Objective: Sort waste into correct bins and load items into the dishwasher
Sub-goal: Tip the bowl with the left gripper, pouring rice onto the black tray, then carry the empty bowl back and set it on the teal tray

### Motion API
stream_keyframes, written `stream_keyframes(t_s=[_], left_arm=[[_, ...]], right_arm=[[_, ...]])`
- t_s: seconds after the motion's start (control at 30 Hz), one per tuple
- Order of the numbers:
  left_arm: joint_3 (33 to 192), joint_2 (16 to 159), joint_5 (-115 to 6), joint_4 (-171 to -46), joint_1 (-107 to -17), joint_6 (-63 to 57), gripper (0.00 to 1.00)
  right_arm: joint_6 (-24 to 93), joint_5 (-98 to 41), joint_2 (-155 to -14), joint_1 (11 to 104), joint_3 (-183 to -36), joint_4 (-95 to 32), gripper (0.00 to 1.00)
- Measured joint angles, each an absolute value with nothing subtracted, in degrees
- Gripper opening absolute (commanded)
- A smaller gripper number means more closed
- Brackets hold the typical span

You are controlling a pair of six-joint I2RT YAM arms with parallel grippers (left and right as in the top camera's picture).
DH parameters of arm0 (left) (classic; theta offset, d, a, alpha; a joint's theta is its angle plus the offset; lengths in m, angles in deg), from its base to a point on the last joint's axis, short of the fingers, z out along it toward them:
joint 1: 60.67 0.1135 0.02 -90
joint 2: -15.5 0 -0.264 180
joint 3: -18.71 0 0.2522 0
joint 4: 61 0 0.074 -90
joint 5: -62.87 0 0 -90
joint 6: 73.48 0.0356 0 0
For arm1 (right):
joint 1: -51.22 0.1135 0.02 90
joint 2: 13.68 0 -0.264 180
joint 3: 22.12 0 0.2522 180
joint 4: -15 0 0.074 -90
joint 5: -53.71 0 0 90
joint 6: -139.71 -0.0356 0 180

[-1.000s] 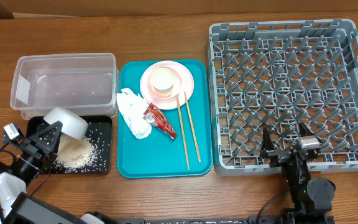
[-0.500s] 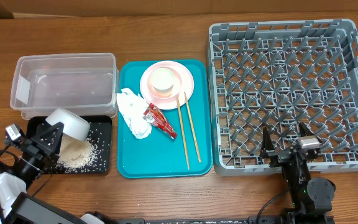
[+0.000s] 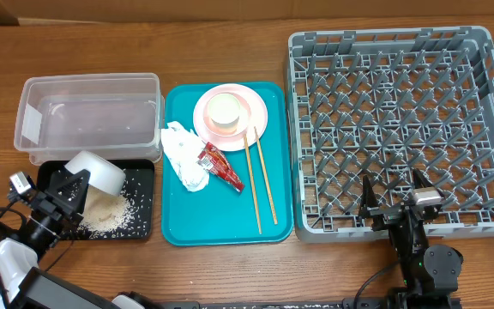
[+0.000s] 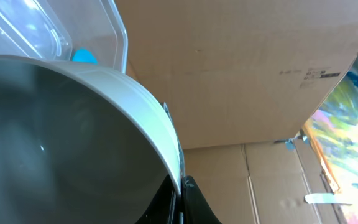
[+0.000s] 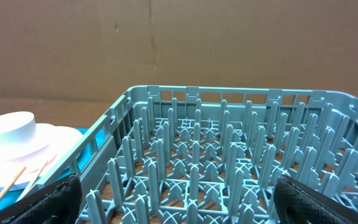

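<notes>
My left gripper (image 3: pixel 69 184) is shut on the rim of a pale bowl (image 3: pixel 95 171), tipped over the black tray (image 3: pixel 141 225), where a heap of rice grains (image 3: pixel 105 209) lies. In the left wrist view the bowl (image 4: pixel 73 137) fills the lower left of the frame, its rim pinched between my fingers (image 4: pixel 180 190). The clear tub (image 3: pixel 88 116) stands behind the tray. On the teal tray (image 3: pixel 221 219) are a white napkin (image 3: pixel 183 154), a red wrapper (image 3: pixel 219 165), chopsticks (image 3: pixel 260 180) and a pink plate (image 3: pixel 249 124) with a white cup (image 3: pixel 225 110). My right gripper (image 3: pixel 393 199) is open at the grey rack's (image 3: pixel 401 120) front edge.
The right wrist view looks across the rack's upright pegs (image 5: pixel 229 162), with the plate and cup (image 5: pixel 17 134) at the left. Cardboard stands behind the table. Bare wood lies along the far side and front edge.
My left gripper has barely moved with the bowl. The right arm has not moved.
</notes>
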State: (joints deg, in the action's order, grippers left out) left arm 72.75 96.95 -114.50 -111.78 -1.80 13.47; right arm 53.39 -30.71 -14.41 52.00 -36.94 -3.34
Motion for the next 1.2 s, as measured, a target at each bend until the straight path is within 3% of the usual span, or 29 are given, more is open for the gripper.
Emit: stream_keyframes(t_s=[0.33, 0.57, 0.8, 1.2], left_arm=[[73.1, 96.9, -114.1, -111.5, -2.0, 11.6, 0.04], [82.4, 92.9, -107.6, -118.1, -9.2, 7.2, 0.04], [91.6, 84.5, -88.6, -129.9, -28.4, 4.8, 0.04], [92.5, 80.2, -50.3, -144.5, -71.0, -5.9, 0.04]], right_arm=[[53.4, -30.7, -14.4, 52.0, -36.9, -3.3, 1.00], [53.3, -30.7, -14.4, 52.0, -36.9, -3.4, 1.00], [53.4, -30.7, -14.4, 52.0, -36.9, -3.3, 1.00], [53.4, -30.7, -14.4, 52.0, -36.9, -3.3, 1.00]])
